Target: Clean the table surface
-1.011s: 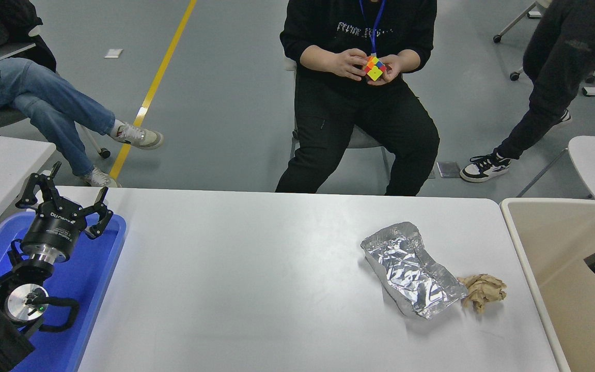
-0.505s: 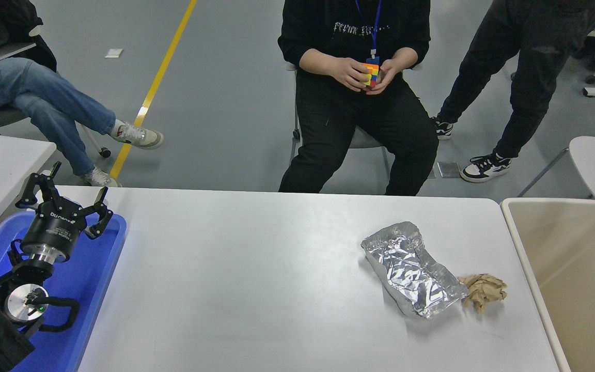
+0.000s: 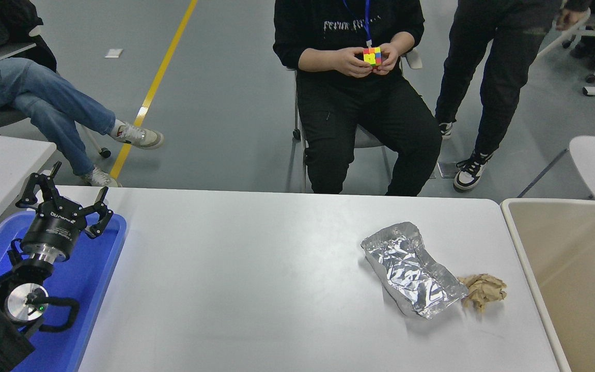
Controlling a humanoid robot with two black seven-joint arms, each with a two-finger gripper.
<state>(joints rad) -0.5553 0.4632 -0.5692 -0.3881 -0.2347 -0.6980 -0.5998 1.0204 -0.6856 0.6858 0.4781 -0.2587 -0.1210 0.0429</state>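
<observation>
The white table surface (image 3: 256, 279) fills the lower picture. A crumpled silver foil bag (image 3: 411, 268) lies on it at the right of centre. A crumpled brown paper ball (image 3: 483, 292) lies touching the bag's right end. My left gripper (image 3: 65, 194) is open and empty, parked over the blue tray (image 3: 78, 289) at the lower left. My right arm and gripper are out of view.
A beige bin (image 3: 568, 274) stands at the table's right edge. A seated person (image 3: 364, 103) at the far side turns a coloured cube (image 3: 372, 56) in both hands. Another person (image 3: 488, 77) walks behind, a third (image 3: 39, 103) sits at the far left.
My right gripper, seen over the beige bin one second ago, has withdrawn out of the picture to the right. The walking person has moved left. The bag and paper ball have not moved.
</observation>
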